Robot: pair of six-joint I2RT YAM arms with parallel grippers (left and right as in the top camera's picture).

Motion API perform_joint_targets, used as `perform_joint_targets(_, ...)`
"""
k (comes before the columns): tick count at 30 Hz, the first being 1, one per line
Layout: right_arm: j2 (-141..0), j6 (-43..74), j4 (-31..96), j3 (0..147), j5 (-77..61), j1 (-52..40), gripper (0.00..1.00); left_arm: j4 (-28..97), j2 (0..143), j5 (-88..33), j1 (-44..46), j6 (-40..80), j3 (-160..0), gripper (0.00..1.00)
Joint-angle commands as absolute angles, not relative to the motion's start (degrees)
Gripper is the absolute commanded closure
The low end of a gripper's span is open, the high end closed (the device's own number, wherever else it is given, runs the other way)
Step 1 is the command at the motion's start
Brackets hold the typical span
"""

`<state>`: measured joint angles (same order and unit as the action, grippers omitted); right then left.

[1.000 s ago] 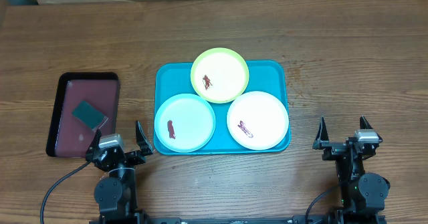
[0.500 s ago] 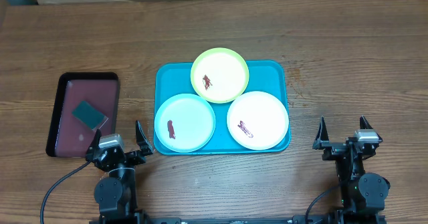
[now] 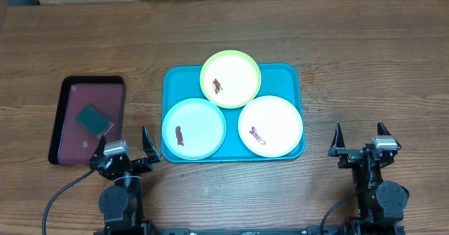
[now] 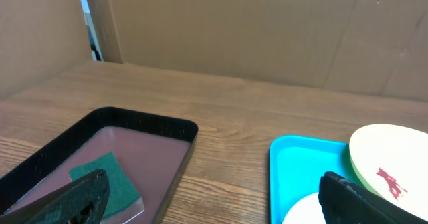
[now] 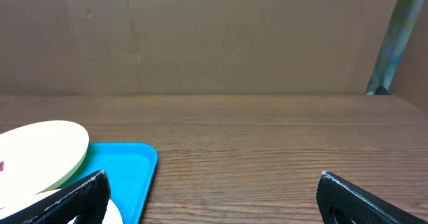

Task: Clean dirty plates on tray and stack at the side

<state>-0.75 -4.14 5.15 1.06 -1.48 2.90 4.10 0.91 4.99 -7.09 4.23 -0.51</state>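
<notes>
The teal-blue tray [image 3: 287,75] lies mid-table and holds three plates. The yellow-green plate [image 3: 231,78] sits at its far edge, the light blue plate [image 3: 194,128] at front left, the white plate [image 3: 271,125] at front right. Each has a small red-brown smear. My left gripper [image 3: 124,148] is open and empty near the front edge, left of the tray. My right gripper [image 3: 360,137] is open and empty, right of the tray. The left wrist view shows the tray [image 4: 301,167] and yellow-green plate [image 4: 391,160]; the right wrist view shows the tray [image 5: 130,167] and that plate [image 5: 40,150].
A dark maroon black-rimmed tray [image 3: 70,137] lies at the left with a green sponge [image 3: 93,119] in it; both show in the left wrist view, tray [image 4: 144,124] and sponge [image 4: 114,180]. Cardboard walls stand behind the table.
</notes>
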Motion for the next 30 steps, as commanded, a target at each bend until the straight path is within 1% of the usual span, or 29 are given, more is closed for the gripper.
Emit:
perform_joint_targets(1, -0.8, -4.3, 4.8, 0.5, -1.1, 2.5, 0.00, 4.0, 0.3, 5.1, -6.7, 3.2, -0.3, 0.00)
perform_joint_targets(14, -0.8, -4.3, 4.8, 0.5, -1.1, 2.5, 0.00, 2.6, 0.3, 6.1, -6.7, 3.4, -0.3, 0.00)
perform_joint_targets(15, -0.8, -4.3, 4.8, 0.5, -1.1, 2.5, 0.00, 1.3, 0.3, 3.3, -6.7, 6.7, -0.3, 0.01)
perform_joint_targets(17, -0.8, -4.3, 4.8, 0.5, -1.1, 2.5, 0.00, 0.7, 0.3, -8.4, -6.7, 17.3, -0.3, 0.00)
perform_joint_targets(18, -0.8, -4.3, 4.8, 0.5, -1.1, 2.5, 0.00, 0.9, 0.3, -20.4, -6.7, 27.8, -0.3, 0.01)
perform_joint_targets(20, -0.8, -4.3, 4.8, 0.5, -1.1, 2.5, 0.00, 0.5, 0.3, -30.0, -6.7, 40.1, -0.3, 0.01)
perform_joint_targets(21, -0.8, -4.3, 4.8, 0.5, -1.1, 2.5, 0.00, 0.6, 0.3, -32.3, -6.7, 45.0, -0.3, 0.00)
perform_joint_targets(23, -0.8, -4.3, 4.8, 0.5, -1.1, 2.5, 0.00, 0.3, 0.3, -33.3, -6.7, 53.2, -0.3, 0.00)
perform_joint_targets(25, -0.8, -4.3, 4.8, 0.5, -1.1, 2.5, 0.00, -4.1, 0.3, -33.3, -6.7, 62.4, -0.3, 0.00)
perform_joint_targets(26, -0.8, -4.3, 4.8, 0.5, -1.1, 2.5, 0.00, -8.4, 0.3, -33.3, -6.7, 64.7, -0.3, 0.00)
perform_joint_targets(28, -0.8, -4.3, 4.8, 0.5, -1.1, 2.5, 0.00, -20.8, 0.3, -33.2, -6.7, 63.2, -0.3, 0.00)
perform_joint_targets(30, -0.8, -4.3, 4.8, 0.5, -1.1, 2.5, 0.00, -31.4, 0.3, -32.8, -6.7, 58.8, -0.5, 0.00)
